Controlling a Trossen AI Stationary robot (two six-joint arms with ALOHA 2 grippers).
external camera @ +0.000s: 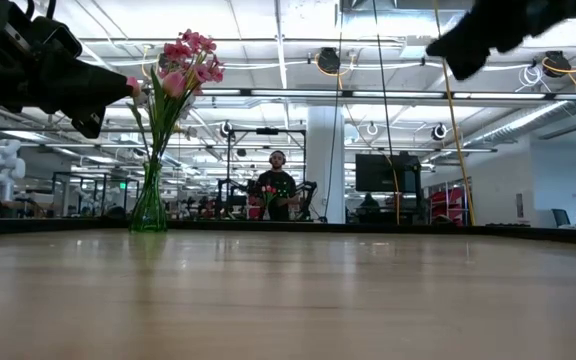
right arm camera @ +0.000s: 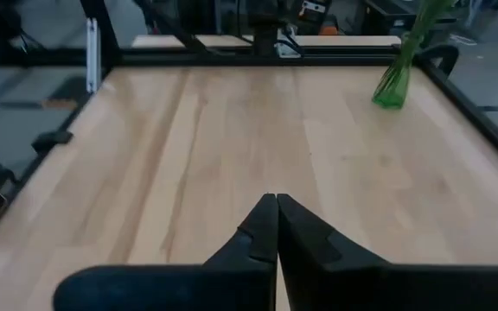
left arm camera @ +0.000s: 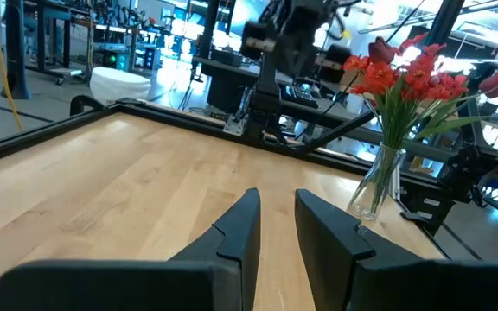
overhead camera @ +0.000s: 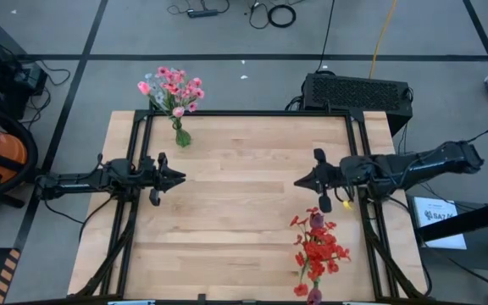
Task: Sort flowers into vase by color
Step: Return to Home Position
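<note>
A bunch of pink flowers (overhead camera: 174,87) stands in a green glass vase (overhead camera: 181,135) at the table's far left; the low view shows the same vase (external camera: 150,205). Red flowers (overhead camera: 316,247) with dark tulip buds stand in a clear vase (left arm camera: 377,186) at the near right. My left gripper (overhead camera: 180,178) hangs level over the table's left side, open by a narrow gap (left arm camera: 277,197) with nothing in it. My right gripper (overhead camera: 297,181) hangs over the right side, pointing toward the left one, shut (right arm camera: 277,199) and empty.
Black frame rails (overhead camera: 252,113) run along the table's edges. A black box (overhead camera: 358,91) sits beyond the far edge. Bare wooden table top (overhead camera: 240,212) lies between the two grippers. A person (external camera: 276,185) stands in the room far behind the table.
</note>
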